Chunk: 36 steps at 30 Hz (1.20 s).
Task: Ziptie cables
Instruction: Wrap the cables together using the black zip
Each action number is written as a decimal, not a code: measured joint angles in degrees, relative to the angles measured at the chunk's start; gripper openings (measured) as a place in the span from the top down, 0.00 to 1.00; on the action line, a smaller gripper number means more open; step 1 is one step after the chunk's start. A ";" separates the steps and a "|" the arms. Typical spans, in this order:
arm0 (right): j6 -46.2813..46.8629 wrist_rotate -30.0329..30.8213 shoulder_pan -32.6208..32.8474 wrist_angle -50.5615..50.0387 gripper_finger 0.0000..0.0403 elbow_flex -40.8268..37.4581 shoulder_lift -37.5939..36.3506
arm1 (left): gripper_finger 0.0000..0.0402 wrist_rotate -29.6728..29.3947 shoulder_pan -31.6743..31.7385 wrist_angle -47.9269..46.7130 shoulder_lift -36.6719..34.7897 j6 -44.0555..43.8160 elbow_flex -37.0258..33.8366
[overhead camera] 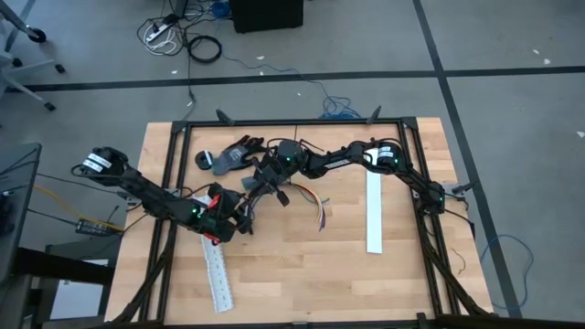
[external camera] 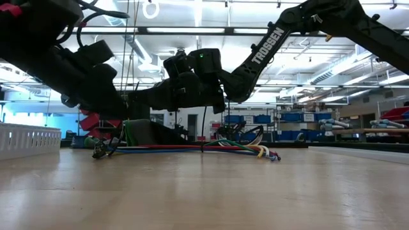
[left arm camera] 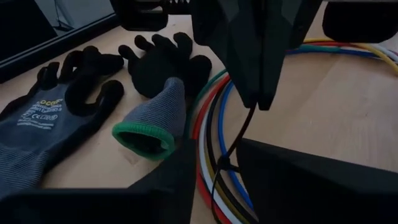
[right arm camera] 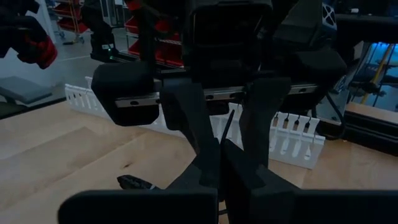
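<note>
The surface [overhead camera: 302, 265] was a wooden top inside a black frame; two white strips lay on it, a plain one [overhead camera: 376, 212] toward the right side and a slotted one [overhead camera: 217, 272] toward the front left.

The left arm reached in from the left, low over the surface; its gripper [overhead camera: 239, 219] lay near the surface's middle, just beside the near end of the cables. The right arm came in from the right and bent across the back half; its gripper [overhead camera: 267, 183] hung close above the left one, the two all but meeting over the bundle.

A pair of dark gloves [overhead camera: 228, 155] lay at the back of the surface, behind the grippers; the left wrist view showed one grey-backed [left arm camera: 43, 118] and one with a green-edged cuff [left arm camera: 152, 121], the cuff just beside the wires.

The cables [overhead camera: 311, 203] lay loose on the surface near its middle, running from the grippers toward the right; the low view showed them flat on the wood [external camera: 211, 148], coloured ends fanned out.

A thin black strand [left arm camera: 233, 146] ran down from the right gripper's fingers [left arm camera: 255, 56] to the bundle.

Left fingers [left arm camera: 298, 180]: parted either side of the cables; whether they gripped could not be told. Right fingers: clenched together, pinching the thin black strand.
</note>
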 joint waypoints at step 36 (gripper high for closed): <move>1.88 0.83 0.07 1.44 1.00 0.00 -0.13 | 0.77 3.68 1.29 2.15 3.76 -1.02 0.02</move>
